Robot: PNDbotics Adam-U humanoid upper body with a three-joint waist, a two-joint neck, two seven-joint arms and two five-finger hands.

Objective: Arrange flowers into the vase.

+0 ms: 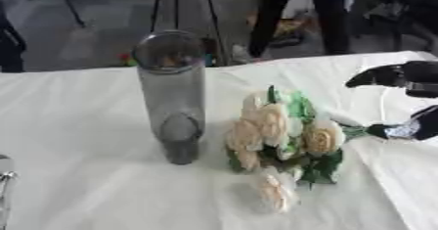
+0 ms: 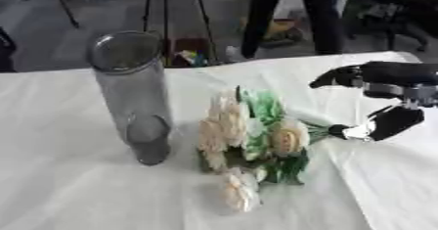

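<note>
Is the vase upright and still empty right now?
Upright and empty: the clear vase stands on the table, no stems inside. The flowers lie beside it, stems at the right hand.

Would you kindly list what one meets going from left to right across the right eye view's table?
Tall clear glass cylinder vase → bunch of cream roses with green leaves → black right robot hand at the stems.

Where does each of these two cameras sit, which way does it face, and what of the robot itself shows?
Left eye view: in the head, looking down at the table; right hand at the right edge, a silver part at lower left.
Right eye view: beside it, same downward aim; more of the right hand, at the stems of the flowers.
Shared: the upright vase, the bouquet lying right of it, the white cloth.
</note>
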